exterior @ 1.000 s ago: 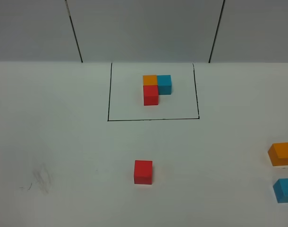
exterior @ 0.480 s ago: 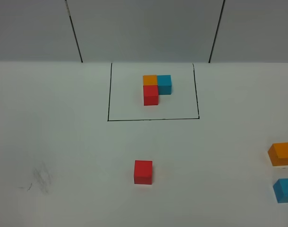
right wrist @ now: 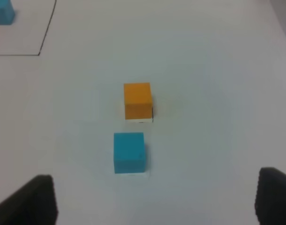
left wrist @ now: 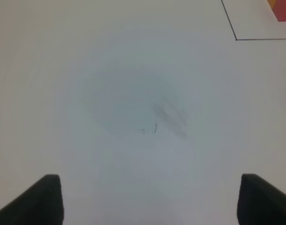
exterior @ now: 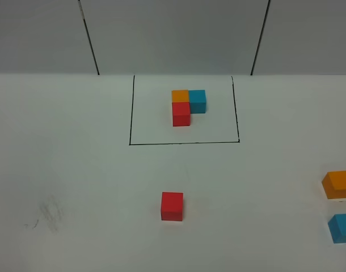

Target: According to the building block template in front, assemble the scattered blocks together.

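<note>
Tabletop [exterior: 76, 170] fills nearly every view, and over the last second nothing on it has shifted. No cube has moved and no arm has entered the high view, so I judge the assembly has not begun.

The black outline [exterior: 184, 143] encloses the building block template [exterior: 188, 105]: orange and blue side by side, with red in front of orange. It lies well ahead of the left gripper [left wrist: 151, 199], out past one side of its fingers [left wrist: 44, 201], and only a red corner and a bit of orange show there.

The left gripper gapes wide over bare surface, gripping nothing. The right gripper [right wrist: 157, 199] is spread just as wide and equally empty.

Of the scattered blocks, the blue cube [right wrist: 129, 152] sits ahead of the right fingers and within their span. The orange cube [right wrist: 138, 101] is just beyond it, and the two do not touch. The red cube [exterior: 172, 205] appears in neither wrist view.

A faint smudge [left wrist: 170, 115] lies ahead of the left fingers.

The high view clips the blue cube at its edge, and only the dark fingertips of each gripper show in its own wrist view.
</note>
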